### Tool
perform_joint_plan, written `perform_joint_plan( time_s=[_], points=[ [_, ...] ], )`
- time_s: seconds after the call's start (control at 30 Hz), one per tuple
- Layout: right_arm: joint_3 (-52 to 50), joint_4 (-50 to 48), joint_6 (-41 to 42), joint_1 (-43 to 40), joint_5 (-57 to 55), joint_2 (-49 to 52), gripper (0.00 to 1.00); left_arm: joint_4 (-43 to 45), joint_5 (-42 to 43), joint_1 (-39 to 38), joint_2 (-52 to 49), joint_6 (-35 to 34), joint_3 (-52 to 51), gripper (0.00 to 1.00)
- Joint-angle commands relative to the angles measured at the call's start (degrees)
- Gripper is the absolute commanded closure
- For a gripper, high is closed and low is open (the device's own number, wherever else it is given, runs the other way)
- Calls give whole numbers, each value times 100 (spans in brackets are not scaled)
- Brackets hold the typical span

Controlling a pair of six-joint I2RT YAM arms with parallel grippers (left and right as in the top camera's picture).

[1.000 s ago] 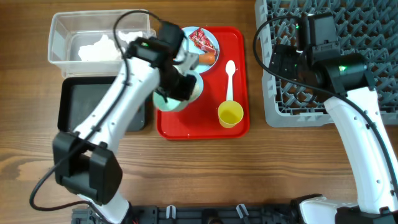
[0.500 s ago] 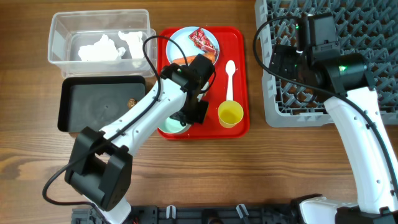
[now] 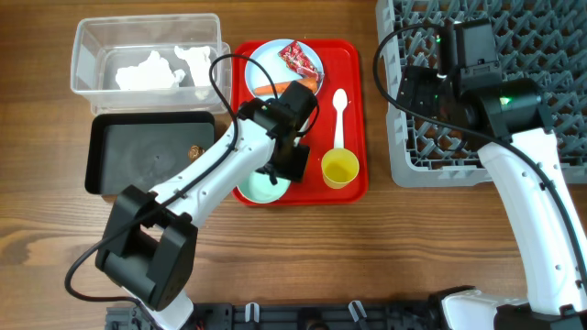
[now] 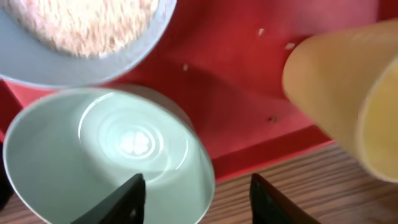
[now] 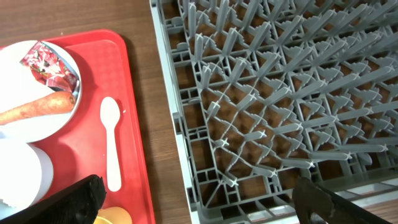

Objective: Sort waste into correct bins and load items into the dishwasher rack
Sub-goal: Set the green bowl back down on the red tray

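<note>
Left claw [image 4: 198, 193] has opened, with the rim of the pale green bowl [image 4: 106, 149] between its tips. Lift straight up, clear of the yellow cup [image 4: 348, 93]. Right claw [image 5: 196, 202]: open, empty.

Both are the same build: the left arm [image 3: 206, 174] and the right arm [image 3: 541, 211] have glossy white shells with chunky black joints and black wrist blocks. Thin black cables [image 3: 217, 73] loop off each one. The right one's got tiny green lights [image 3: 503, 101] glowing. The left claw [image 4: 196, 199] and right claw [image 5: 196, 202] have plain matte-black, wedge-shaped fingers.
</note>
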State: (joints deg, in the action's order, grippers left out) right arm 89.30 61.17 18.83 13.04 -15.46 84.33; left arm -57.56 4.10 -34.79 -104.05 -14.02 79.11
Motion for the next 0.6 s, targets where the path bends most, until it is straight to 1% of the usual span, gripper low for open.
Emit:
perform_joint_plan(
  time_s=[0.0,0.07,0.13,0.2,0.27,0.3,0.47,0.53,0.57],
  points=[
    [20,-31,20,-20,46,63,0,341,-273,-20,-20,199,802,32],
    [20,-13,17,-20,46,63,0,981,-507,28,-20,446,894,22],
    [20,20,20,-20,46,63,0,1414,-505,179,-125,481,892,20],
    [20,31,22,-20,46,63,0,1545,-501,302,-278,481,892,19],
    [20,39,20,-20,46,63,0,1556,-369,415,-511,481,892,14],
    [20,52,13,-20,46,63,0,1517,-236,466,-680,483,892,14],
    [20,11,-81,-20,116,63,0,1617,-225,424,-1239,485,892,17],
    [20,-13,-83,-20,155,63,0,1641,-225,415,-1360,485,892,23],
    [20,-9,-81,-20,155,63,0,1641,-225,415,-1401,485,892,27]
  ],
)
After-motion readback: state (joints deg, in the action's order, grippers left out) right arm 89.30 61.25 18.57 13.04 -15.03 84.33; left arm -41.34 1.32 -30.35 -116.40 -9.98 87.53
